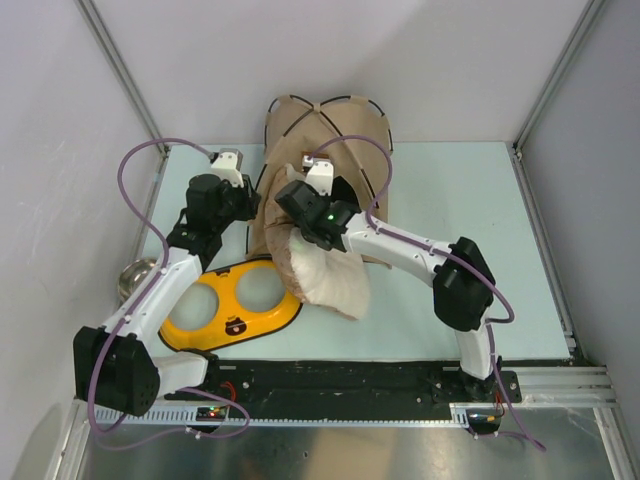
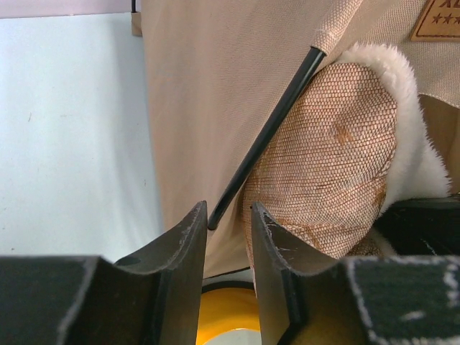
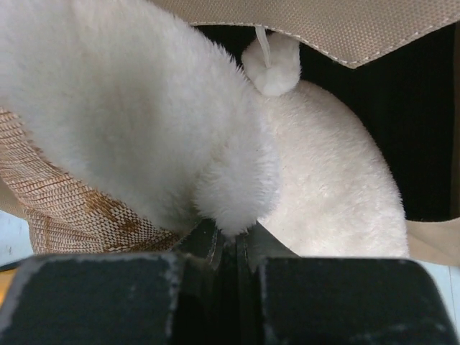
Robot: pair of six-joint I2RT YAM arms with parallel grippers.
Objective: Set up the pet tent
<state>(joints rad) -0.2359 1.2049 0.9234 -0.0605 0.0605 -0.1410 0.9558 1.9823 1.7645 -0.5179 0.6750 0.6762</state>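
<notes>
1. The pet tent [image 1: 335, 130] is tan woven cloth. Thin black poles [image 2: 269, 133] curve over it. It sits at the far middle of the pale green worktop [image 1: 470, 200].
2. A cream pillow [image 1: 325, 275] lies against the tent's near side. One face is soft white fur. The other face is brown netted cloth, and the fur makes a fuzzy rim around it.
3. A smooth yellow double-bowl feeder [image 1: 235, 305] lies near and to the left of the tent, just beside the pillow. It has two round holes. A shiny metal bowl [image 1: 135, 278] sits farther left of the tent, off the worktop's edge.
4. The left arm [image 1: 165, 275] is at the tent's left side, and the right arm [image 1: 420, 250] reaches over the tent's near side and hides much of it from above.
5. The left jaws are a little apart and hold nothing. They are at the tent's left side, with the end of a black pole just by their tips.
6. The right jaws are squeezed tight on the pillow's furry edge, at the tent's opening.
7. Only the right wrist view shows the white pom-pom [image 3: 272, 65]. It hangs on a string from the tent's cloth edge, in front of the dark inside [image 3: 424, 129].
8. Only the left wrist view and the top external view show the small brown label patch [image 2: 438, 20] on the tent.
</notes>
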